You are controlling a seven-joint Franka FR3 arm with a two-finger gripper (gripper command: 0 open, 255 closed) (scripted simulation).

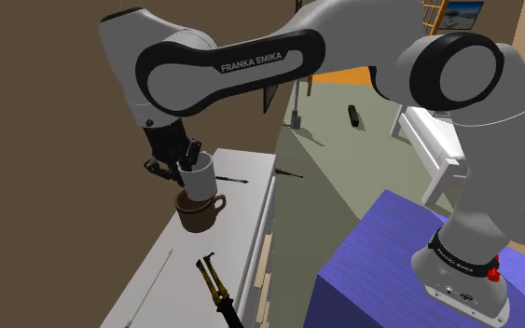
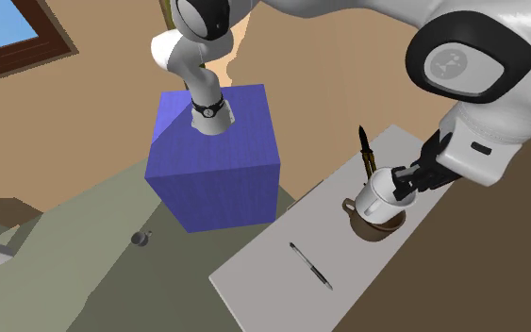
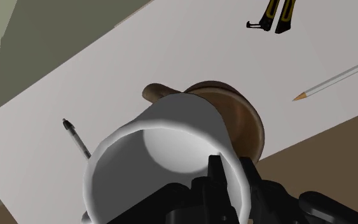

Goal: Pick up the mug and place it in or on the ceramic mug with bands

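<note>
Closest to the lens is the white mug (image 3: pixel 165 146), its open mouth facing back toward me. My gripper (image 3: pixel 228 172) is clenched on the wall of its rim, one finger inside and one outside, so I am grasping it and it hangs tilted from my hand.

Directly under it stands the brown mug (image 3: pixel 241 121), upright on the worktop (image 3: pixel 171 57), close to the long edge that runs along the brown wall. From the shoulder view the white mug's base (image 1: pixel 196 175) sits right at the brown mug's mouth (image 1: pixel 200 212). I cannot tell whether the two touch or whether the base has dipped inside.

As I judge it, the pick-up is done and the carry is done. What is left is to settle the white mug into or onto the brown one, let go, and pull my hand clear without tipping either.

Elsewhere on the worktop, a pen (image 3: pixel 75 135) lies toward one end. The pliers (image 3: pixel 274 16) lie toward the other end, with a pencil (image 3: pixel 333 79) near the wall-side edge, all well apart from the mugs.
</note>
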